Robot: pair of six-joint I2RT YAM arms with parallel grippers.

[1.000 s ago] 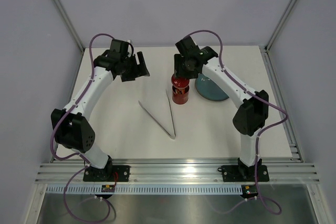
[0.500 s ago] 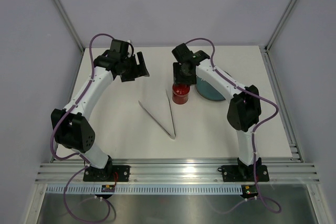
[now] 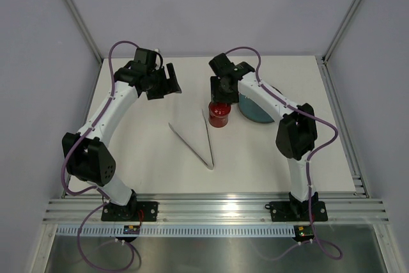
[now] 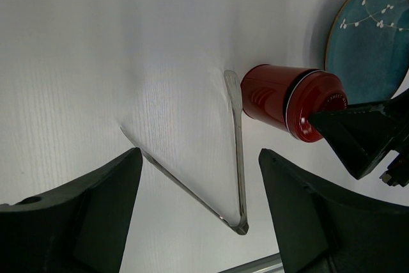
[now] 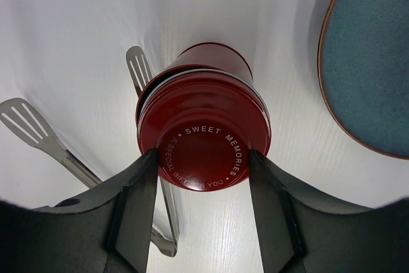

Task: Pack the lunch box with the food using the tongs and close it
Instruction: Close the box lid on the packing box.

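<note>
My right pincer (image 5: 202, 155) clasps the lid (image 5: 203, 133) of the lunch box (image 5: 212, 61) by its sides. It looks like stiff, smooth tin, likely light and slippery, so I squeeze squarely at the rim.

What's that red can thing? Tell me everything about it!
The lunch box is a small, shiny red round tin standing upright on the white table. Its red lid is on top, with a ring of words including SWEET MEMORIES. The right gripper clasps the lid from both sides. One tip of the tongs lies by its base, and the blue plate sits beside it.
</note>
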